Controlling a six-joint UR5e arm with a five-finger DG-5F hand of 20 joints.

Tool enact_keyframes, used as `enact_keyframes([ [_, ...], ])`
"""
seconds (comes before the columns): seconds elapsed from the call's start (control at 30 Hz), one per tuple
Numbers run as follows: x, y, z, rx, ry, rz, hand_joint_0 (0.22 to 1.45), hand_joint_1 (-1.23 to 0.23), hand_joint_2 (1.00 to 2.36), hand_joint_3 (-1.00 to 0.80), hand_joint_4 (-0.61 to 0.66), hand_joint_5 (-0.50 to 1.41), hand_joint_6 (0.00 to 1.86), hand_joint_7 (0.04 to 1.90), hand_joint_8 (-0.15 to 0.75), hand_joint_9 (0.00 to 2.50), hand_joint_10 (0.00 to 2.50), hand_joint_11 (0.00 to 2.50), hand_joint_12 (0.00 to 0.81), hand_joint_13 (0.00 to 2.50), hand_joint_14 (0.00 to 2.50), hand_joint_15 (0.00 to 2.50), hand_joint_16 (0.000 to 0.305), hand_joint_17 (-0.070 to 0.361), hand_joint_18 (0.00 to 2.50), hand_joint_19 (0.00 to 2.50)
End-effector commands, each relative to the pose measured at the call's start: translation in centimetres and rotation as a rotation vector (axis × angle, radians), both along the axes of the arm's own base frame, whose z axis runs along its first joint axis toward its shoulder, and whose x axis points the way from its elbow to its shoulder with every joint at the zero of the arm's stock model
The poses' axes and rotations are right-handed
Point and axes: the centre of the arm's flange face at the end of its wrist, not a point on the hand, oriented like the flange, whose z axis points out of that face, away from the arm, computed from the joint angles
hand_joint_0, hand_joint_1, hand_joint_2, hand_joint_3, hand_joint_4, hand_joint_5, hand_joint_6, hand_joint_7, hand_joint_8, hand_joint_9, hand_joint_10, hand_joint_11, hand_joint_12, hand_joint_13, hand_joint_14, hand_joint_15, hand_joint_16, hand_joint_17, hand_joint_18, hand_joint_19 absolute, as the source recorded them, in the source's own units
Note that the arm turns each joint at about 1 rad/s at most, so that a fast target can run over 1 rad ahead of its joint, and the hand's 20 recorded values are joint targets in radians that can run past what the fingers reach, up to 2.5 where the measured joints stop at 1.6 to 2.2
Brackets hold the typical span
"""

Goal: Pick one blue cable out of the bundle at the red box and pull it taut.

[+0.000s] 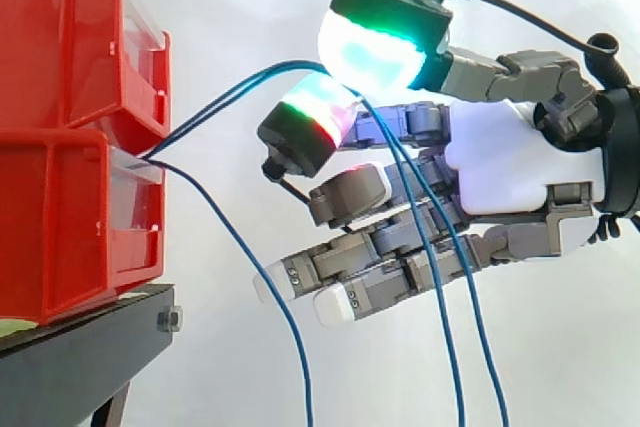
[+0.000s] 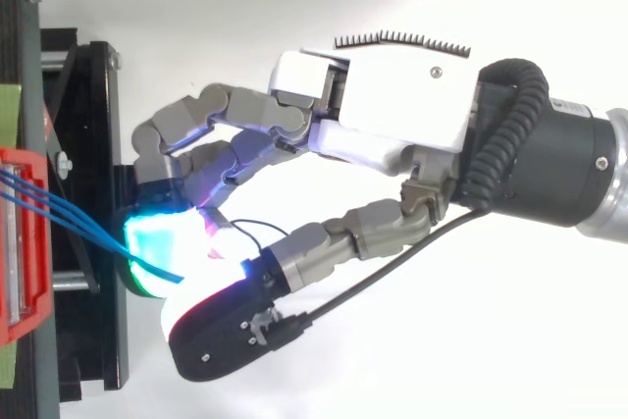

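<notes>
Three thin blue cables come out of the gap between the two stacked red boxes [image 1: 60, 57]. Two of them [image 1: 225, 95] rise to the right and pass between two glowing fingertips [image 1: 372, 47] of my hand [image 1: 500, 162], which pinch them. Past the pinch they hang down across the hand to the bottom edge. The third blue cable [image 1: 250, 257] sags loose from the box to the bottom edge, apart from the hand. The hand's other fingers lie fairly straight below, pointing at the lower box [image 1: 60, 237]. From above, the cables [image 2: 59, 208] run from the box edge [image 2: 20, 242] to the cyan pad [image 2: 152, 242].
The red boxes stand on a black stand [image 1: 80, 357] at the left, with its frame [image 2: 98, 144] under the fingertips in the top view. A white curtain is behind. The arm comes in from the right.
</notes>
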Motion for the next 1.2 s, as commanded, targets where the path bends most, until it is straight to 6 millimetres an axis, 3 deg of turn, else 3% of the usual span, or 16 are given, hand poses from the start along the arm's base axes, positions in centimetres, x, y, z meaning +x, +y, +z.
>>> enact_keyframes([
  [0.0, 0.0, 0.01, 0.0, 0.0, 0.0, 0.0, 0.74, -0.93, 1.02, -0.32, -0.19, -0.2, 0.84, 1.23, 0.265, 0.71, 0.23, 1.88, 0.426, 0.48, 0.01, 0.26, 0.058, 0.129, 0.54, 0.25],
  [0.5, -0.02, 0.01, 0.12, 0.0, -0.002, 0.0, 0.79, -0.98, 1.01, -0.43, -0.21, -0.2, 0.83, 1.24, 0.23, 0.65, 0.07, 1.88, 0.4, 0.42, 0.01, 0.21, 0.057, 0.128, 0.5, 0.17],
  [1.17, 0.0, 0.01, 0.0, 0.0, 0.0, 0.0, 0.69, -1.01, 1.0, -0.5, -0.17, -0.24, 0.82, 1.2, 0.246, 0.58, 0.02, 1.9, 0.4, 0.35, 0.01, 0.19, 0.058, 0.131, 0.46, 0.16],
])
